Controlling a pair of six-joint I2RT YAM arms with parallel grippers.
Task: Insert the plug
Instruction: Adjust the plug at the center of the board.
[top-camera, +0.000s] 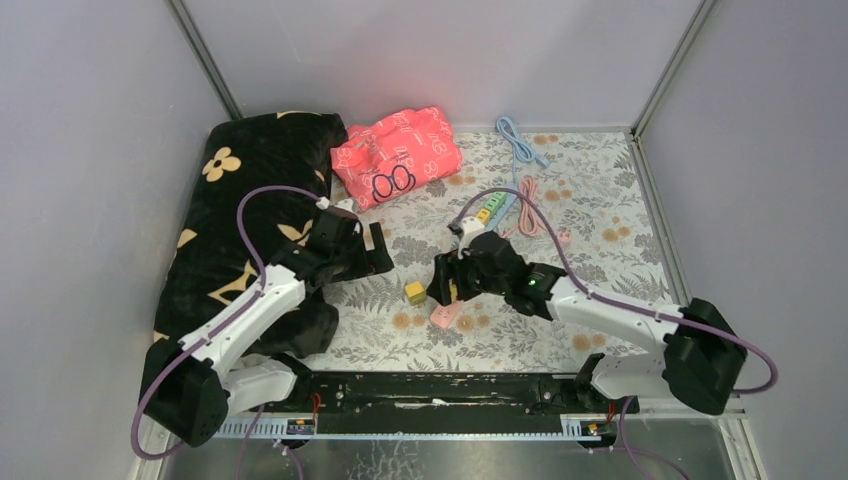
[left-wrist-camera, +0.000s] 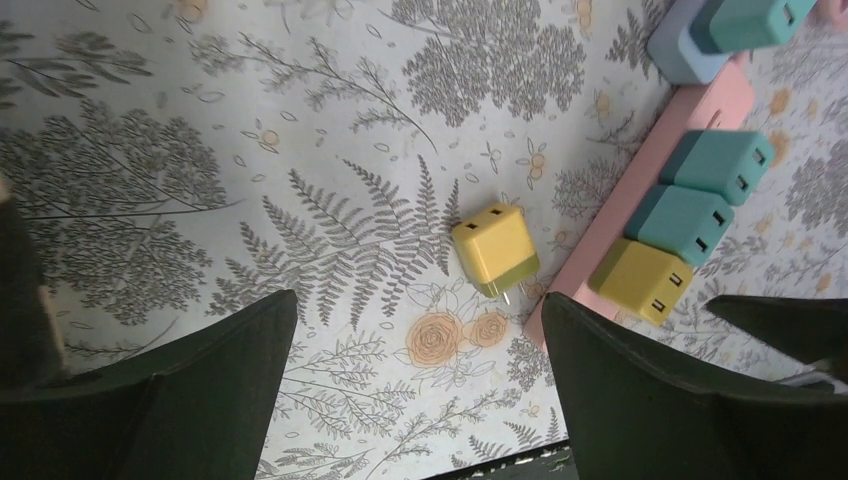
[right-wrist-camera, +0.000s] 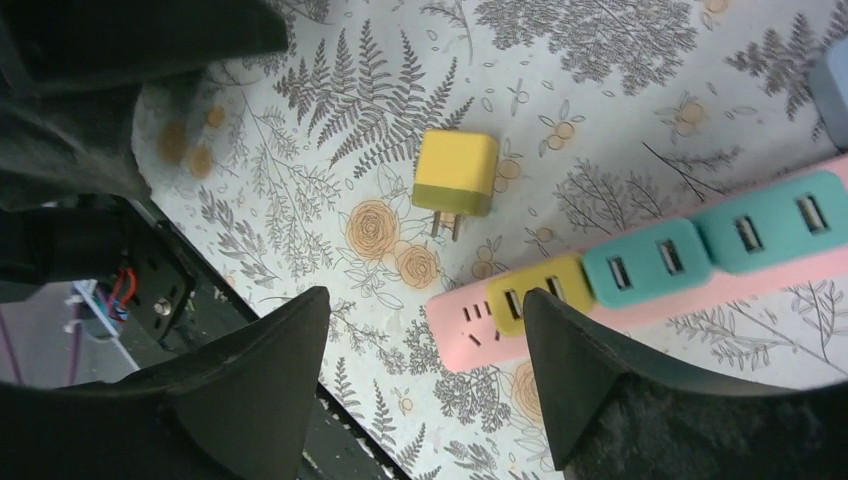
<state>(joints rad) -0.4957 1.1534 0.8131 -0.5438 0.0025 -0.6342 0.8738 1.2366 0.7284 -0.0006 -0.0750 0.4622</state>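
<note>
A loose yellow plug (top-camera: 414, 292) lies on its side on the floral cloth, prongs pointing toward the near edge; it also shows in the left wrist view (left-wrist-camera: 494, 248) and the right wrist view (right-wrist-camera: 455, 172). The pink power strip (top-camera: 446, 316) lies just right of it, with a free socket at its near end (right-wrist-camera: 470, 330). On the strip sit a yellow plug (right-wrist-camera: 540, 293) and two teal plugs (right-wrist-camera: 645, 262). My left gripper (top-camera: 378, 246) is open and empty, left of the loose plug. My right gripper (top-camera: 443, 283) is open and empty over the strip's near end.
A black cushion with cream flowers (top-camera: 250, 200) fills the left side under my left arm. A red patterned bag (top-camera: 398, 152) lies at the back. A blue cable (top-camera: 520, 140) and a pink cable (top-camera: 535, 205) lie at the back right. A black rail (top-camera: 430, 390) runs along the near edge.
</note>
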